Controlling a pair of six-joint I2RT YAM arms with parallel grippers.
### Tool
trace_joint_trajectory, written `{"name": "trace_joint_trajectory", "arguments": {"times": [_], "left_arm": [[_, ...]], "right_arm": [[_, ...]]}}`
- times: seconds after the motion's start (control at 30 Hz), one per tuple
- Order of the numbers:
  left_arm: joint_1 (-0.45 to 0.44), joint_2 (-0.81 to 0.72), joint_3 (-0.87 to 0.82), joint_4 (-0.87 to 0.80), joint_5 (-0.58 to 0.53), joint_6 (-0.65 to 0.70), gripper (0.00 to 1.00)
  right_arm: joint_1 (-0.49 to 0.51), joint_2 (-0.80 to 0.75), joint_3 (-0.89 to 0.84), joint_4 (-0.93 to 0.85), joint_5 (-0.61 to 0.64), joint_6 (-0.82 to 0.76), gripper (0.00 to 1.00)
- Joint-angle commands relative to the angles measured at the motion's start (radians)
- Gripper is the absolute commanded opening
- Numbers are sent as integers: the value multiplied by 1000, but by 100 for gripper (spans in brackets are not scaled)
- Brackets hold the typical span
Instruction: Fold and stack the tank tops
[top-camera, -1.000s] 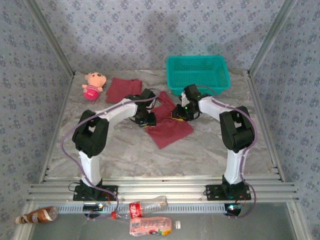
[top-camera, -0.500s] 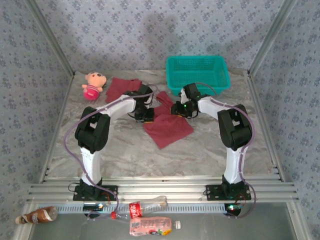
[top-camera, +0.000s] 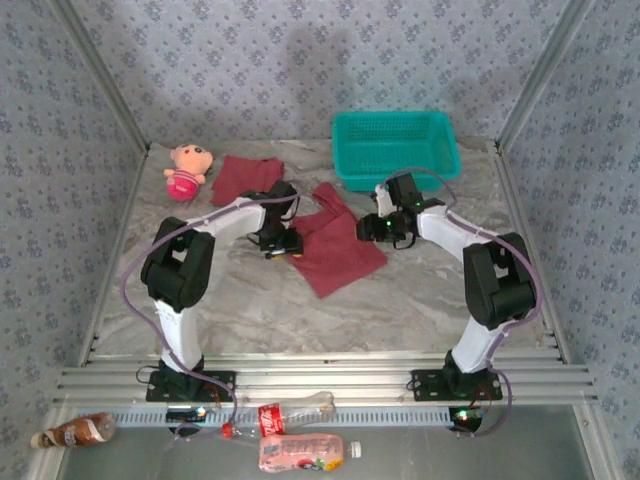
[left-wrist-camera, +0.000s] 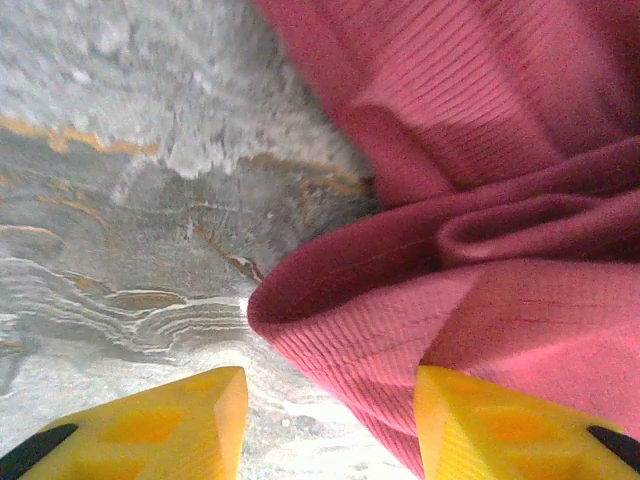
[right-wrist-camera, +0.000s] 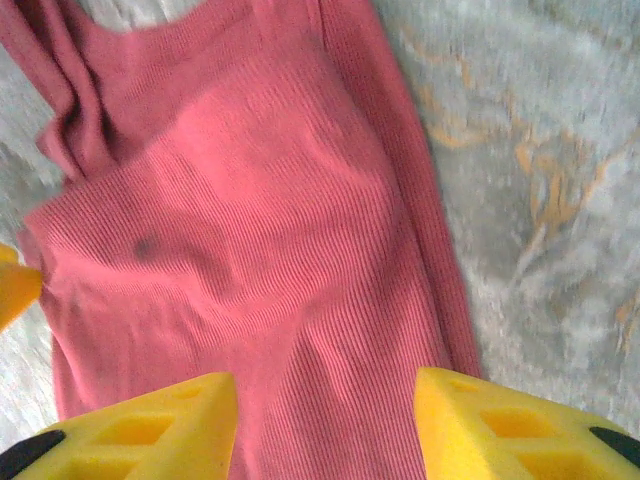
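On the marble-patterned table (top-camera: 400, 290), one maroon ribbed tank top (top-camera: 335, 245) lies spread at the middle, its strap end bunched into soft rolled folds. A second tank top (top-camera: 245, 175) lies flat at the back left (just beside a pink plush doll (top-camera: 186, 168)). Both arms bend inward over the middle shirt, the left gripper (left-wrist-camera: 330, 390) at its left edge and the right gripper (right-wrist-camera: 325, 390) above its right side, each with its yellow wedge-shaped fingers parted and gripping nothing.
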Motion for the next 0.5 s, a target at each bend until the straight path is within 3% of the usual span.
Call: {"name": "trace_joint_trajectory", "arguments": {"times": [0.0, 0.1, 0.17, 0.27, 0.33, 0.47], "left_arm": [[12, -38, -43, 146, 56, -51, 48], [16, -21, -40, 178, 67, -59, 44], [16, -13, -28, 182, 73, -55, 33], [15, -33, -3, 183, 57, -37, 9], [14, -55, 17, 193, 60, -24, 0], [2, -96, 72, 216, 81, 34, 0]], "right_arm": [[-18, -34, -52, -54, 3, -48, 52], [-21, -51, -80, -55, 6, -45, 52], [-25, -60, -92, -58, 7, -45, 52], [-29, -65, -106, -56, 6, -47, 52], [-30, -59, -119, -50, 3, -45, 52], [-29, -45, -148, -36, 0, -35, 51]]}}
